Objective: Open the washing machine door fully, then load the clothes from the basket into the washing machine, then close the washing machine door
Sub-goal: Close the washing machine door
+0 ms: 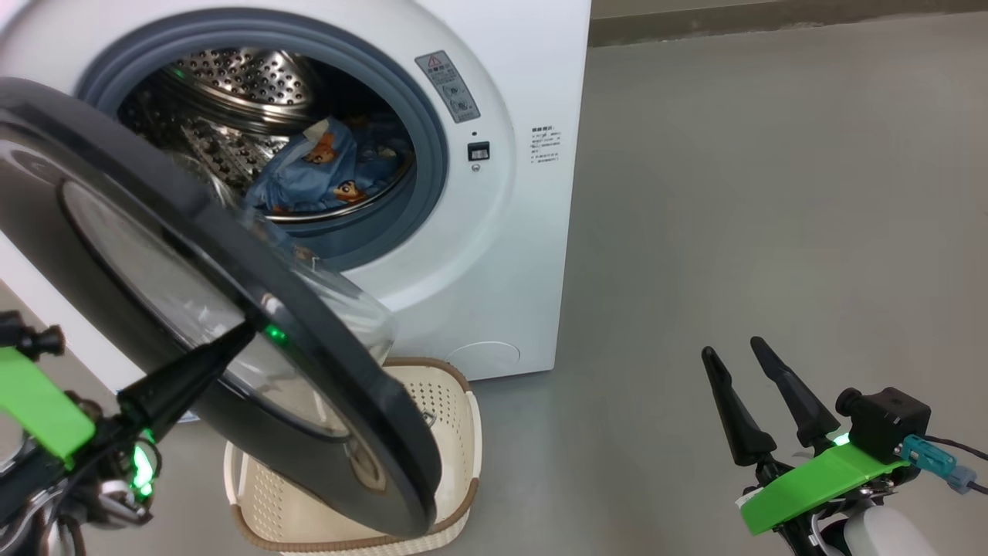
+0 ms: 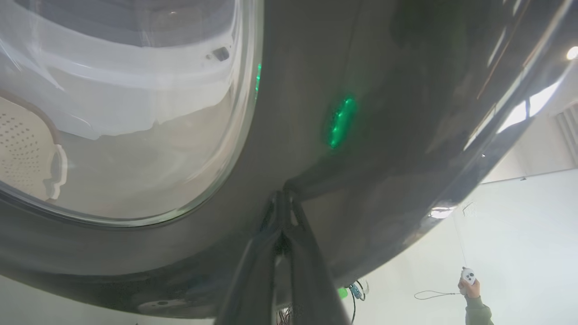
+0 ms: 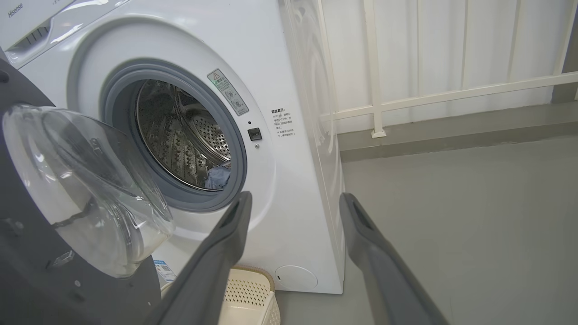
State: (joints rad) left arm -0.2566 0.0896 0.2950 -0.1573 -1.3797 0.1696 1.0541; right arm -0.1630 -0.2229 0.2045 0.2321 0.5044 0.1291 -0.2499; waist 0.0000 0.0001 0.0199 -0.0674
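The washing machine (image 1: 532, 232) stands with its door (image 1: 347, 401) swung partway out, black rim towards me and bulging glass towards the machine. Blue clothes (image 1: 332, 170) with orange figures lie in the steel drum. My left gripper (image 1: 247, 333) is shut, its tips pressed against the door's outer black rim (image 2: 361, 135); the gripper (image 2: 282, 197) holds nothing. The cream basket (image 1: 455, 409) sits on the floor under the door. My right gripper (image 1: 733, 349) hangs open over the floor to the machine's right. In the right wrist view the gripper (image 3: 295, 201) faces the machine (image 3: 289, 67), door (image 3: 27, 271), clothes (image 3: 219, 177) and basket (image 3: 248, 293).
Grey floor (image 1: 772, 193) stretches to the right of the machine. A white railing (image 3: 375, 67) runs along the wall behind it. A person's hand (image 2: 469, 284) holding a small remote shows past the door's edge.
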